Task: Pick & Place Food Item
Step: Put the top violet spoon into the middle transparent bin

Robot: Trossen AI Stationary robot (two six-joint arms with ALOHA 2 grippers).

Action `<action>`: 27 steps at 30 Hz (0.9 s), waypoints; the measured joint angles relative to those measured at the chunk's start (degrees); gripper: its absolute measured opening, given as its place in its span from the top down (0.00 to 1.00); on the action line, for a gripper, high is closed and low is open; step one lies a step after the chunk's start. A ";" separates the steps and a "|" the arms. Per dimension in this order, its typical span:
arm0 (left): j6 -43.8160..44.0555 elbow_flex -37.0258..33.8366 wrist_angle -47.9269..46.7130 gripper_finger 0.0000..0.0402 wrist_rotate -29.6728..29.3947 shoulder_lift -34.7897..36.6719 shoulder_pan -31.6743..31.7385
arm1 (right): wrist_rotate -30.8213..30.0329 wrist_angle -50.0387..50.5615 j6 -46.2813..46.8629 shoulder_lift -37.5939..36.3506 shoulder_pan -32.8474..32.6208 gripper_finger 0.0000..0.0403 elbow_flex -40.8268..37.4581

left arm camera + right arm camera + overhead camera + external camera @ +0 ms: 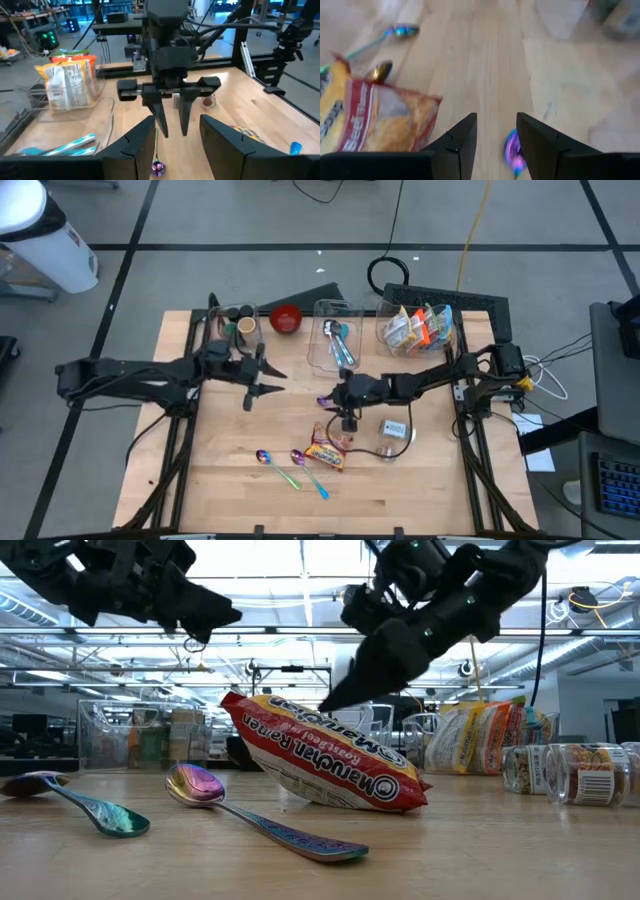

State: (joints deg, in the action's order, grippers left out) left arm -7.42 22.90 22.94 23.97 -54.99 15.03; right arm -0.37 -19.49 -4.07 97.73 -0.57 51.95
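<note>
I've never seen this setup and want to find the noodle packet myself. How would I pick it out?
Start at the wooden table and look to its near middle, just below the right gripper. There lies the ramen packet, red and yellow with white lettering, beside two iridescent spoons; it is the only soft printed bag lying loose there.

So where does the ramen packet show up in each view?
High view: ramen packet, lower centre of the table, below the right gripper.
Low view: centre, tilted.
Left wrist view: only an edge, at right.
Right wrist view: at left.
Shared landmark: the iridescent spoons beside it.
</note>
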 joint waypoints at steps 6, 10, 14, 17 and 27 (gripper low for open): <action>0.47 0.00 4.05 0.59 0.00 -5.78 -1.26 | -0.41 4.47 3.43 0.00 0.56 0.68 0.06; 2.48 0.00 7.25 0.59 0.02 -9.12 -2.57 | 0.32 6.20 3.72 1.68 1.09 0.68 0.01; 4.78 0.00 10.70 0.59 0.06 -11.46 -4.35 | 0.02 6.38 4.36 4.41 1.54 0.68 -0.15; 6.47 0.00 12.29 0.59 0.05 -12.21 -5.94 | -3.36 5.99 4.32 6.76 1.72 0.68 0.03; 8.26 0.00 15.69 0.59 -1.98 -12.21 -11.40 | -7.09 7.24 3.78 9.33 1.70 0.71 0.06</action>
State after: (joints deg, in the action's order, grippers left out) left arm 0.84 22.90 38.63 21.99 -67.20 3.62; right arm -7.46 -12.25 -0.29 107.07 1.12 52.01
